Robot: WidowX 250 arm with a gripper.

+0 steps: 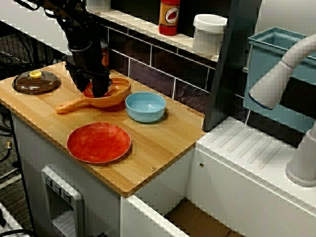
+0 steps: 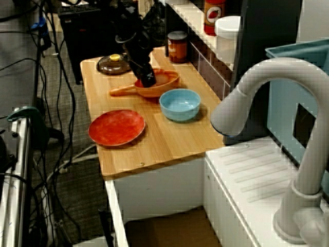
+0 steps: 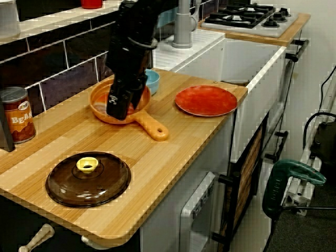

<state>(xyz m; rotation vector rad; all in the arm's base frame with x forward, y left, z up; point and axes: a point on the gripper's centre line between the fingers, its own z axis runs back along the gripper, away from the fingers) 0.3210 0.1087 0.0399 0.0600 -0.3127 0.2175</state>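
Pincer: the gripper [image 1: 100,91] stands nose-down inside the pan [image 1: 120,91]. We cannot tell how wide its jaws stand, nor whether they have hold of anything, as its dark body hides the tips in every view.
Thing at the tips: a red item [image 1: 88,92] lies in the pan, touching or just beside the gripper.
Pan's place: toward the back edge of the worktop [image 1: 163,143], handle pointing to the front edge.
Neighbours: blue bowl [image 1: 145,106] just beside the pan, red plate [image 1: 98,142] near the front edge, lid [image 1: 36,82] at the far end, can [image 3: 16,114] against the back wall.
Step in hand: we judge this to be work at the pan's floor, at the red item.
Next move calls for: a straight vertical path clear of the pan's rim and the bowl.
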